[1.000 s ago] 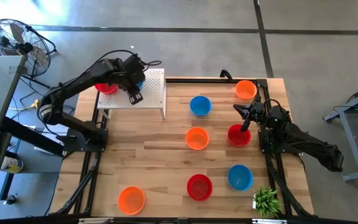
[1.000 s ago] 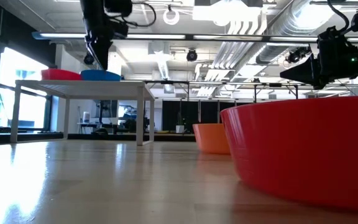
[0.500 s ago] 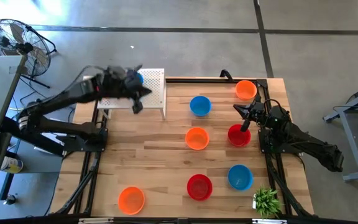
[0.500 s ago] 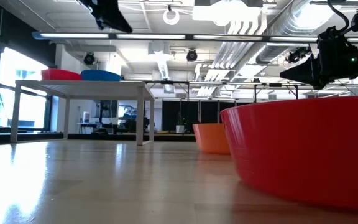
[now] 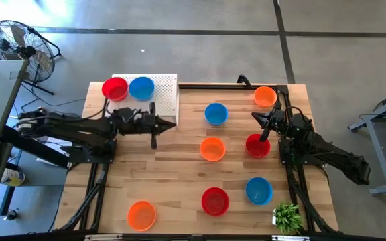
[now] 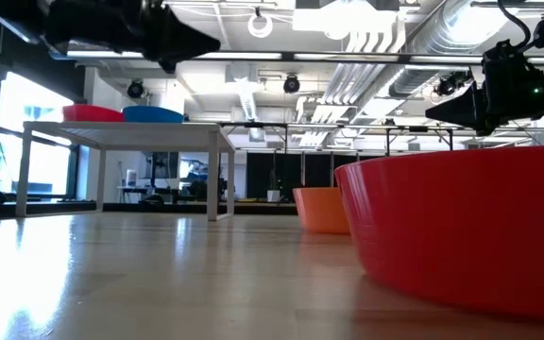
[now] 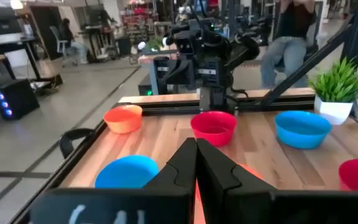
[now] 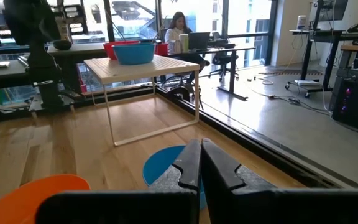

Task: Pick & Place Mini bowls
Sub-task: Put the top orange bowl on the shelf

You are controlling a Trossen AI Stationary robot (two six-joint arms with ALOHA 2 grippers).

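Where floor fan (image 5: 19,41) stands, grey concrete floor borders wooden table (image 5: 179,175).

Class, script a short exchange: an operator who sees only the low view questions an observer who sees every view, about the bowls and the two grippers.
Operator: How many bowls stand on the table itself?
Observer: Seven, besides the two on the stand.
Operator: Is the left gripper holding anything?
Observer: No. Its wrist view shows the fingers shut with nothing between them.
Operator: And the right gripper?
Observer: Shut and empty too, by the red bowl near the table's right edge.
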